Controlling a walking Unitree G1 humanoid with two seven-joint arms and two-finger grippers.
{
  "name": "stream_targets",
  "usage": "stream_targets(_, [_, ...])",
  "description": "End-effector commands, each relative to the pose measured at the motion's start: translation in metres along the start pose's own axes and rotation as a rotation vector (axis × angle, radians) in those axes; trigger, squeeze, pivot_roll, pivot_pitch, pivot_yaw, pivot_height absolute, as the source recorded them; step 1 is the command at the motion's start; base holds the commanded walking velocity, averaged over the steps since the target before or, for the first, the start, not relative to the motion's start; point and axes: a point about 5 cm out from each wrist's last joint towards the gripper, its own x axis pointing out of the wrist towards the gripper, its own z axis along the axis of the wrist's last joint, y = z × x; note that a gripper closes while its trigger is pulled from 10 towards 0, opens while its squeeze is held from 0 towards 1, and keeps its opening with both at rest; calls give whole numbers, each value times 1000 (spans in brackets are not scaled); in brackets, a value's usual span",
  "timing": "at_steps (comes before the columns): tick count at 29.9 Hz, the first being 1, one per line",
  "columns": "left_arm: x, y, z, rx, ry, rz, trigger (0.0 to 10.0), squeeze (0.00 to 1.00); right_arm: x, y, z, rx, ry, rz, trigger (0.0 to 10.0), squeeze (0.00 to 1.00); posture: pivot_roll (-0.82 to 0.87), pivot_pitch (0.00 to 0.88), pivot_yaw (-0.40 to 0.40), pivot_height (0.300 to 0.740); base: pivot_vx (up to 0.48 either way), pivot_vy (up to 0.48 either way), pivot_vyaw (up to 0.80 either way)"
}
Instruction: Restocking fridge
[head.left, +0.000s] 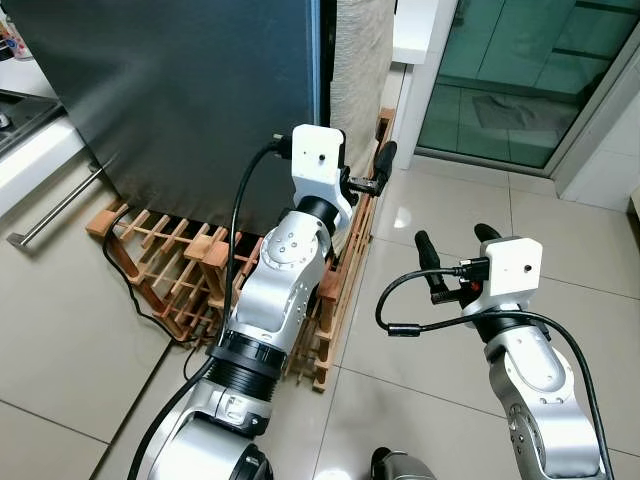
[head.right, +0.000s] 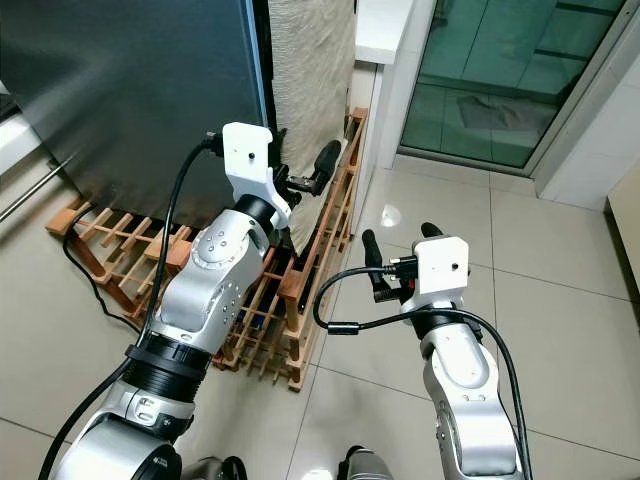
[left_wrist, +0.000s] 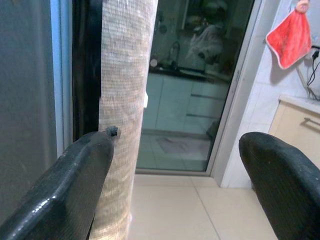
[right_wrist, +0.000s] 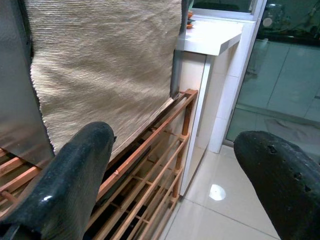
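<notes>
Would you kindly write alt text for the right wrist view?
The open right gripper, holding nothing, points at a wooden slatted rack on the tiled floor. A beige woven cloth hangs over the rack, with a white counter and glass door beyond.

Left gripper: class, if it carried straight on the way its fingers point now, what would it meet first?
Probably the beige woven cloth hanging beside the dark fridge door. The open left gripper points just past its edge, so depth is uncertain.

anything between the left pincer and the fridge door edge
Nothing visible does. The left pincer is open, raised beside the right edge of the dark fridge door, in front of the beige ribbed cloth next to it.
</notes>
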Motion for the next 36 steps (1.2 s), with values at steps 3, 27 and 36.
stream_targets(3, [-2,1,5,-15,-21,5,10000,0,-2,-1,1,-7,-1,-8,10000,188,-191,90,42,732,0,0,0])
stream_targets(27, [19,-8,-7,-76,53,38,10000,0,-4,-1,4,-17,-8,-7,10000,188,-210,102,44,732,0,0,0])
stream_targets(36, [30,-39,5,-181,28,-110,10000,0,-3,-2,5,-15,-15,-19,10000,192,-214,106,50,732,0,0,0])
